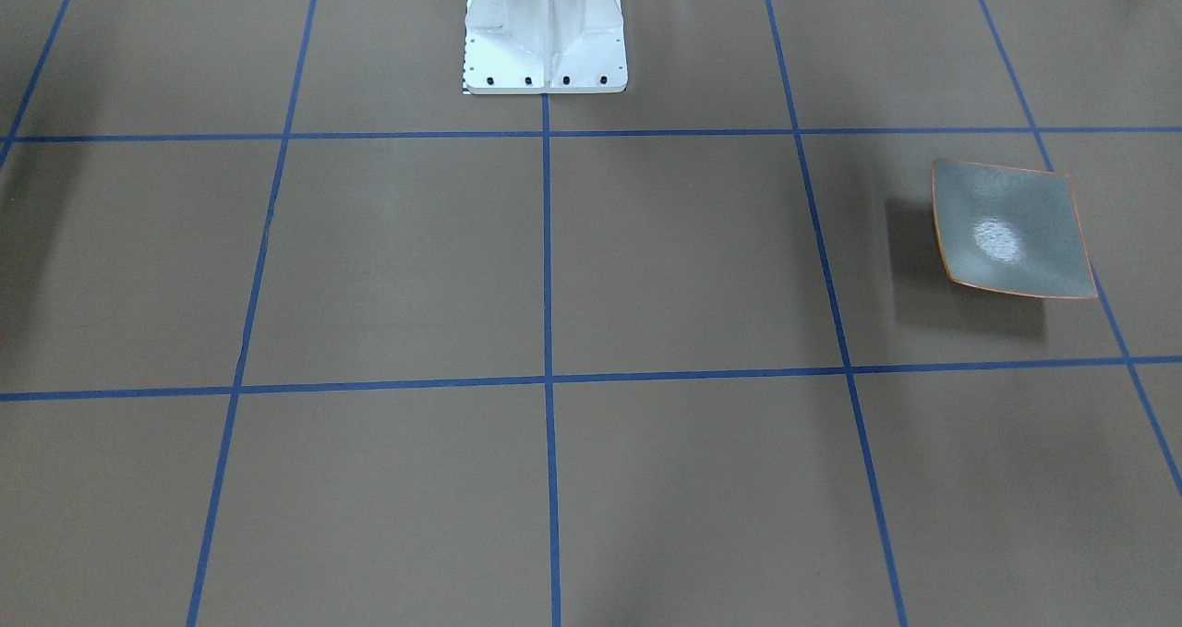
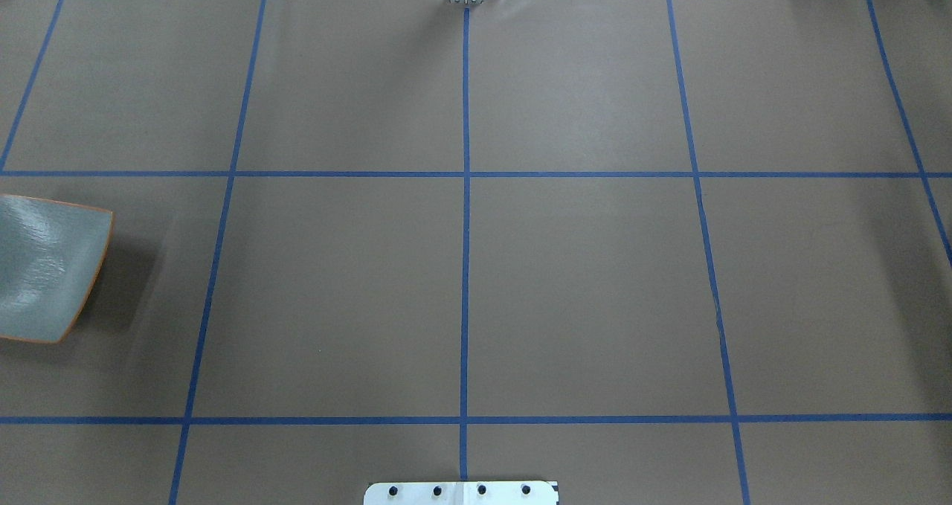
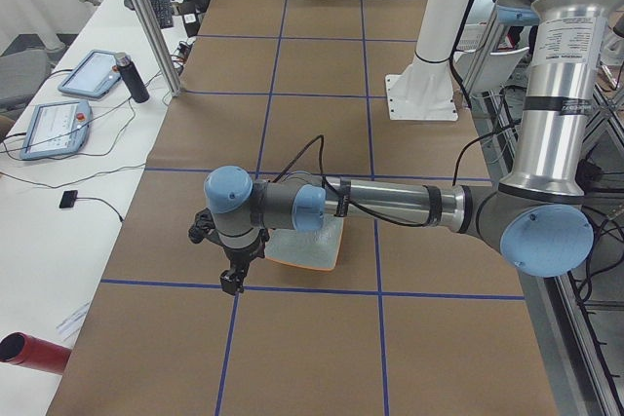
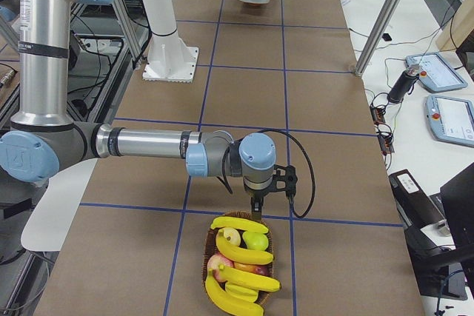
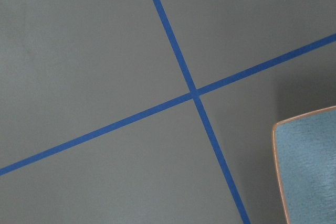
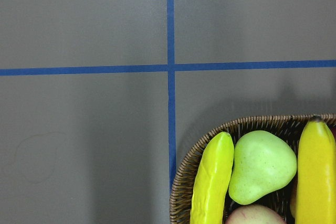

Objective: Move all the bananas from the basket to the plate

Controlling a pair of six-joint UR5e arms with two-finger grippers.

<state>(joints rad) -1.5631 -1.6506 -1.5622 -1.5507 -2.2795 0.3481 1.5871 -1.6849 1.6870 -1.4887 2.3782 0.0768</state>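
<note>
left pincer (image 3: pixel 231 280): points down, well above the surface (image 2: pixel 335 289). Seen only from the side and small, so I cannot tell how far open it is, but it has hold of nothing.
plate (image 1: pixel 1011 230): flat on the surface, just beside the left pincer on the side toward the robot base (image 1: pixel 545 36). From the table's end, part of it lies under that arm's wrist. In the left wrist view only one orange-rimmed corner shows, at the lower right. It has nothing on it.
right pincer (image 4: pixel 256 212): points down, just at the end of the basket (image 4: pixel 209 260) nearer the middle of the surface. Seen only from the side, so I cannot tell its opening, but it has hold of nothing.
basket: a woven oval, beyond the right pincer toward the table's end. The right wrist view catches only part of it, at the lower right.
bananas (image 4: pixel 244 251): all in the basket, just past the right pincer. They look like four, lying mostly across it. One paler, greenish banana (image 6: pixel 212 184) lies against the rim nearest the pincer.
pear (image 6: pixel 262 166): green, touching the paler banana.
apple (image 4: pixel 220 264): reddish, tucked among the bananas.
plate vs basket: well apart, at opposite ends of the surface.
tape lines (image 2: pixel 465 193): a blue grid over the brown surface.
</note>
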